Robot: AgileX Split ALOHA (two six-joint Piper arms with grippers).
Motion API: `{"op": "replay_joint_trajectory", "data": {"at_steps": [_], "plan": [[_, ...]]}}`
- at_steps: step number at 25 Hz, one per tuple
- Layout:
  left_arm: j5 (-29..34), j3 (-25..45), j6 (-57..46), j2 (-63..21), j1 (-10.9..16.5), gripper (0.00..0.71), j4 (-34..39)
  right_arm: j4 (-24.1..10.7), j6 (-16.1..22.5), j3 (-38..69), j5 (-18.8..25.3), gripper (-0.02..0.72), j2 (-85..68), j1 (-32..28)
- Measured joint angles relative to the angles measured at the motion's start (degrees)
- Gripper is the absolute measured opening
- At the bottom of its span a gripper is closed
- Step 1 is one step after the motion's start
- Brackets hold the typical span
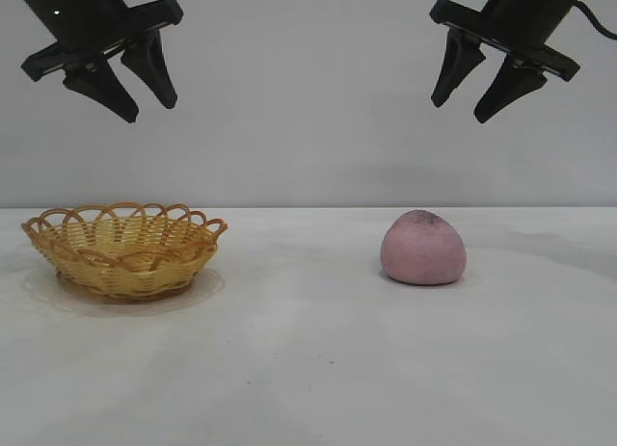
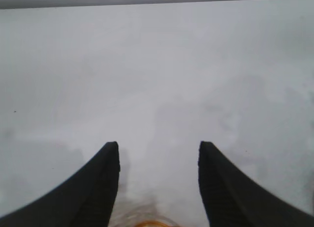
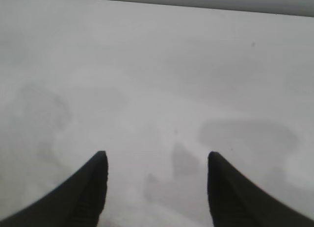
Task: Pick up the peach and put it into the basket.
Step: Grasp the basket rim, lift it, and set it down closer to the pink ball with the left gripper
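The pink-mauve peach (image 1: 424, 249) sits on the white table right of centre, its dark speckled top up. The yellow woven basket (image 1: 123, 249) with an orange-brown looped rim stands at the left and is empty. My left gripper (image 1: 148, 106) hangs open high above the basket; a sliver of the basket's rim (image 2: 152, 224) shows between its fingers in the left wrist view. My right gripper (image 1: 459, 111) hangs open high above the peach, slightly to its right. The right wrist view shows my right gripper (image 3: 156, 156) over bare table; the peach is out of that view.
The white table (image 1: 308, 369) stretches between basket and peach and toward the front edge. A plain grey wall stands behind.
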Motion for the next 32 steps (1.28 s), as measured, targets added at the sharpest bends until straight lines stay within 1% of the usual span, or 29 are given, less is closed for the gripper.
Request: {"op": "replay_joint_trajectory", "data": {"at_steps": [17, 32], "plan": [[0.0, 0.0, 0.0, 0.0, 0.0, 0.356, 0.0, 0.0, 0.1, 0.0, 0.0, 0.382, 0.0, 0.0], [0.0, 0.0, 0.0, 0.0, 0.0, 0.356, 0.2, 0.0, 0.2, 0.0, 1.0, 0.382, 0.0, 0.0]]}}
